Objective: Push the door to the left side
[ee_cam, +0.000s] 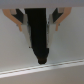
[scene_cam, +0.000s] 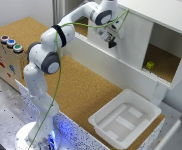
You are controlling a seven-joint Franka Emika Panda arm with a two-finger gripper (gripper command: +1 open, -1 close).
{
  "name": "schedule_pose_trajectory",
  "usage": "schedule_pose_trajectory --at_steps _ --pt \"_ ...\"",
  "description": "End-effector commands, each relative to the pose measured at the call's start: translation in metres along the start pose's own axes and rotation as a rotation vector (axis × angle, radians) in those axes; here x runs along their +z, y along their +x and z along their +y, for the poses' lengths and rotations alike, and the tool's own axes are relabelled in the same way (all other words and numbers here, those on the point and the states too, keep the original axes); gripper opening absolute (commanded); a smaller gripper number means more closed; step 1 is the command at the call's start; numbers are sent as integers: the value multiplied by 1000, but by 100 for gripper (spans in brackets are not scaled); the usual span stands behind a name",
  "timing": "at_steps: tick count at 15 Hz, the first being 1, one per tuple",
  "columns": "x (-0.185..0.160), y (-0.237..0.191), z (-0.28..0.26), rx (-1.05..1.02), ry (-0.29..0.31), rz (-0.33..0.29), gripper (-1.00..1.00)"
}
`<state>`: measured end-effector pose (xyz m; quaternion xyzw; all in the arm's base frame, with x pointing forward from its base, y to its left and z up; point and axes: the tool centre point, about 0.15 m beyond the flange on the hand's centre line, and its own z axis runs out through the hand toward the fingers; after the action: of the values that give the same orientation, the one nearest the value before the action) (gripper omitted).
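Touching: gripper [scene_cam: 111,41] tip at door [scene_cam: 133,37] face
Gripper state: part open, fingers look close, nothing held
Door pos: covers cabinet [scene_cam: 156,15] half on ext view's left

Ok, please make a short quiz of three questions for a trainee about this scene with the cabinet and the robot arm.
1. True or false: the gripper is in front of the door of the white cabinet.
2. What lies inside the open part of the cabinet? A) a small yellow-green object B) a red cup C) a blue book
3. What stands on the cork surface near the exterior view's bottom right?

Key
1. True.
2. A, the small yellow-green object.
3. An empty white plastic tray.
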<state>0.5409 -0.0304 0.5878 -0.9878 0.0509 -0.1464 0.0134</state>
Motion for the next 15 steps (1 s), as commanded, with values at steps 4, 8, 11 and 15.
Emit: schedule_pose_trajectory --at_steps 4,8,11,15 --pt "76 32 -101 13 -160 25 -100" --pt "78 36 -126 -17 -137 26 -100" --pt "78 38 -146 -46 -120 32 -100" --pt "77 37 -167 -80 -109 36 -100"
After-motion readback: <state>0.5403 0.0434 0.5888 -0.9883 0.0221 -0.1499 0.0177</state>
